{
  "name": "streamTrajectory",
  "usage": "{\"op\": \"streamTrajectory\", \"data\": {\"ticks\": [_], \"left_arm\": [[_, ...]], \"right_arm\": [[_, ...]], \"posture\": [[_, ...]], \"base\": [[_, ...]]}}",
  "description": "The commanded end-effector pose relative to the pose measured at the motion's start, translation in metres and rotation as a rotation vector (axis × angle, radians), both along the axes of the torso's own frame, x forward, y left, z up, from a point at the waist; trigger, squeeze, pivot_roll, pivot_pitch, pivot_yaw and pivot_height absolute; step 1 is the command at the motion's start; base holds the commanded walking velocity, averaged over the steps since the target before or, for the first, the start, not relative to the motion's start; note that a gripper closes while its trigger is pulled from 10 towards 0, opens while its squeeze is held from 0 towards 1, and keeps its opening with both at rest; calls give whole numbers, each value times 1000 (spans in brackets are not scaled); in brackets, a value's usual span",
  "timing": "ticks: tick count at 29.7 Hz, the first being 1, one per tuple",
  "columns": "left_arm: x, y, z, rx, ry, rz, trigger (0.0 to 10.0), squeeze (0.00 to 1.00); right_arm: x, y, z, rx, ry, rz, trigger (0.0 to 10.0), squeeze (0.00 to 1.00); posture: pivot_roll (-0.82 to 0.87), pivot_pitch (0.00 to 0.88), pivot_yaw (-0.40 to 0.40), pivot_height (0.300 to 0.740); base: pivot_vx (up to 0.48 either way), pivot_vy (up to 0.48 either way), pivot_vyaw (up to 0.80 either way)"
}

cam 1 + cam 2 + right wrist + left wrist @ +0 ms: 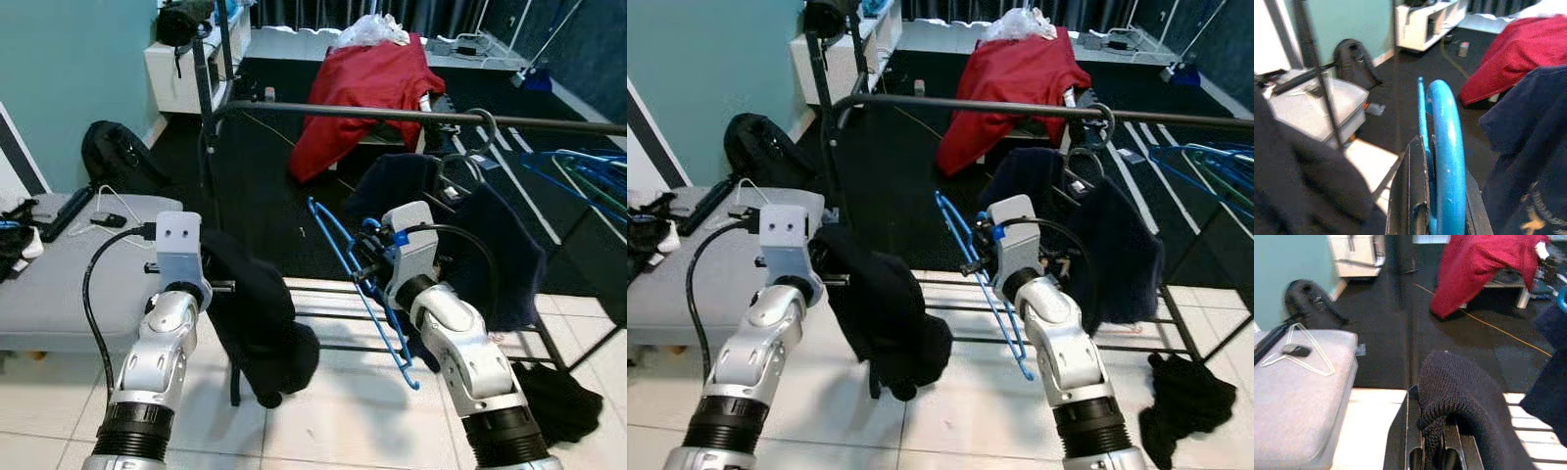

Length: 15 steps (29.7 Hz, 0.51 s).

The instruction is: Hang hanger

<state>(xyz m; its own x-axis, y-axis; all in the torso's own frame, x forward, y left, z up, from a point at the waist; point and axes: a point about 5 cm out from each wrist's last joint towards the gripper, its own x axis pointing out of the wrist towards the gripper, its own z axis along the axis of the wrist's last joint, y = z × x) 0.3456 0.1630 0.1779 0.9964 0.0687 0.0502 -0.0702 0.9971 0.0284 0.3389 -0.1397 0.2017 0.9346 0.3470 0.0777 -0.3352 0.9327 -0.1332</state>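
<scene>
Two pincers: right pincer (370,262) clenched on blue hanger (358,284); left pincer (223,286) grasping black garment (257,323).
Hanger: below rail (411,116), unhung.
Handling: seems light, stiff; hold near hook.

The left gripper's fingers (1418,450) are largely covered by the black knitted garment (1459,387) draped over them. The blue hanger (1447,161) is cut off by the frame edge below its hook. Beside the clothes rail (411,116), further blue hangers (588,181) are cropped.
</scene>
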Motion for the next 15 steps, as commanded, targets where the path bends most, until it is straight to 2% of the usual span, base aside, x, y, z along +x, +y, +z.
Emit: {"op": "streamTrajectory", "data": {"ticks": [1, 9, 15], "left_arm": [[-2, 4, 1, 24, -14, 8, 10000, 0], [-7, 10, -5, 32, 9, 25, 10000, 0], [-8, 1, -4, 38, -5, -22, 10000, 0]], "right_arm": [[2, -2, 16, 35, -55, -14, 10000, 0], [3, -8, 19, 43, -55, -58, 10000, 0], [8, -13, 27, 84, -55, -114, 10000, 0]], "posture": [[-21, 151, -16, 740], [-20, 144, -14, 740], [-28, 138, -11, 740]], "base": [[420, 0, 0], [418, 0, 0], [410, 0, 0]]}}
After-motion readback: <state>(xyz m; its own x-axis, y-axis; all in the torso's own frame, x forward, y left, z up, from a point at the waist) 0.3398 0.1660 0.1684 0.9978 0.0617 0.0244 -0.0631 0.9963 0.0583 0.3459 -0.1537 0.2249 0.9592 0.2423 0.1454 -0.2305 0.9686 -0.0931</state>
